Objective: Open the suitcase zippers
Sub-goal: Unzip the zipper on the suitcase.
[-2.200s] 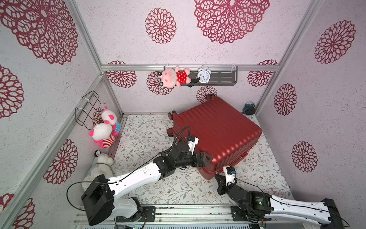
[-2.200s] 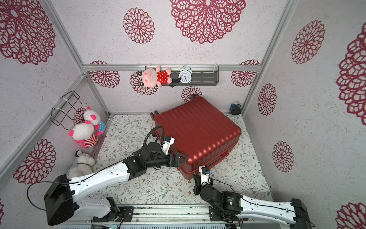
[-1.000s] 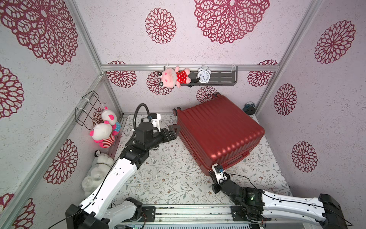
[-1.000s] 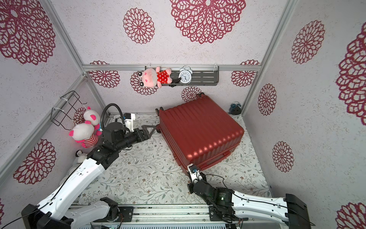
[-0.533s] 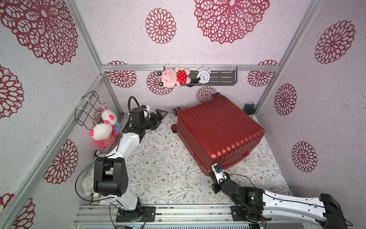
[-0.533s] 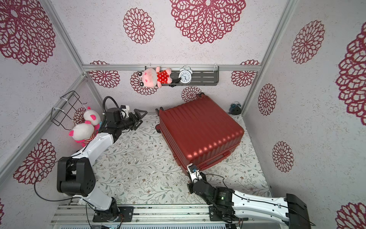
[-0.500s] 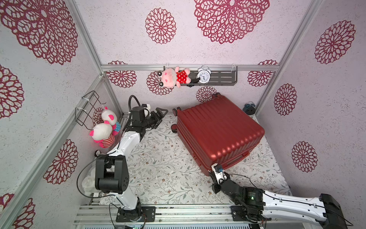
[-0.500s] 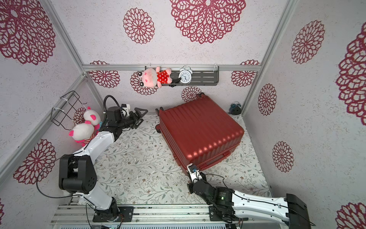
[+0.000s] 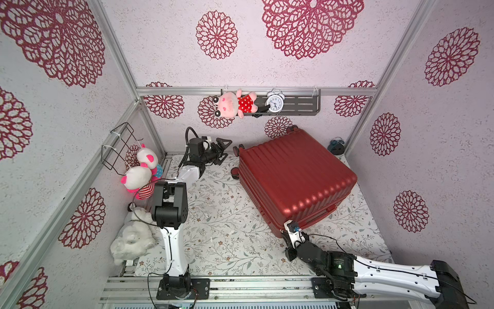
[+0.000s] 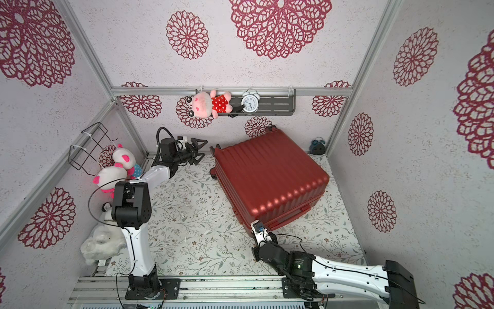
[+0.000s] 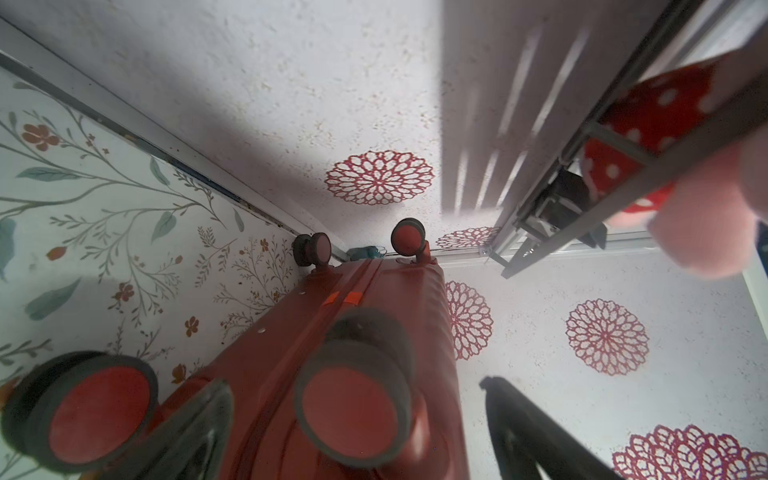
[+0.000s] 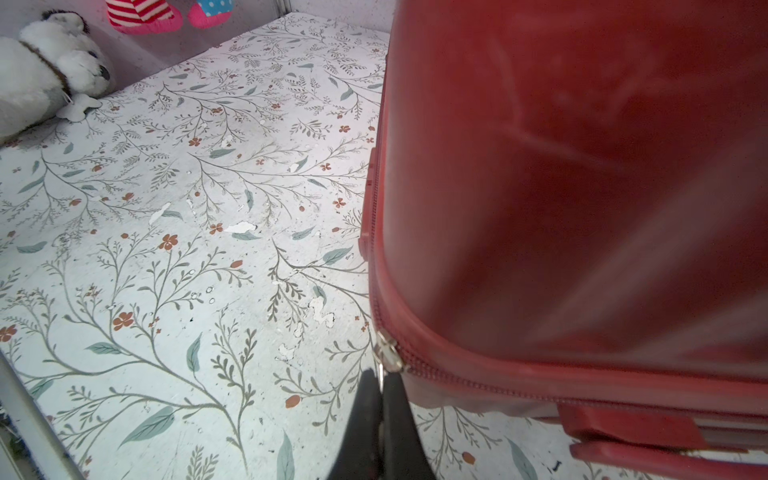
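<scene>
Right fingers pinched on zipper pull at suitcase's near corner; left fingers spread, holding nothing.

Suitcase (image 9: 294, 174) lies flat on its broad side, right-rear of the worktop (image 9: 222, 227). Its wheeled end is turned to the rear-left, and the long axis runs diagonally down to the front-right. The zipper track (image 12: 457, 376) runs level along the side seam. The silver zipper pull (image 12: 384, 353) sits right at the rounded corner, its tab clamped between the right fingers (image 12: 368, 399). The right arm is stretched low from the front rail, wrist up against that corner. The left arm has its elbow raised and its forearm reaching rearward. Left fingers (image 9: 223, 140) are near the wheels, not touching.
</scene>
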`<action>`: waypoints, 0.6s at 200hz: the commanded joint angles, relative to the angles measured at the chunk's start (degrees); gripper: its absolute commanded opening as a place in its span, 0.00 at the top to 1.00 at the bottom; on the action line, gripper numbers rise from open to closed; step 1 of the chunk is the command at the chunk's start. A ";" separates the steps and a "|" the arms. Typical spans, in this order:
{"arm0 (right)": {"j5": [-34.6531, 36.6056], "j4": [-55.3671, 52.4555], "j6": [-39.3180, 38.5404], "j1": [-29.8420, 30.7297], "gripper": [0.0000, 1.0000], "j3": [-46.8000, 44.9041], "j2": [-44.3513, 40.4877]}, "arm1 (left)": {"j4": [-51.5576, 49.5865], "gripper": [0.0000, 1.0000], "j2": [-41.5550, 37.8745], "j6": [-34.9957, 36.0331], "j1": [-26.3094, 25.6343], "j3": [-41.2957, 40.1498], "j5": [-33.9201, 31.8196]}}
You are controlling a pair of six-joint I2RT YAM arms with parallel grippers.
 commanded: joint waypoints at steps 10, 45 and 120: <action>-5.19 4.13 0.27 1.65 1.00 3.00 -0.24 | 10.39 0.01 5.27 -8.89 -1.09 3.41 3.23; -5.14 3.61 0.53 1.69 1.00 2.87 -0.42 | 18.15 0.00 9.22 -15.20 -2.56 5.80 4.43; -5.02 2.88 0.70 1.69 1.00 2.87 -1.21 | 20.05 0.06 8.48 -17.12 -4.14 6.79 4.41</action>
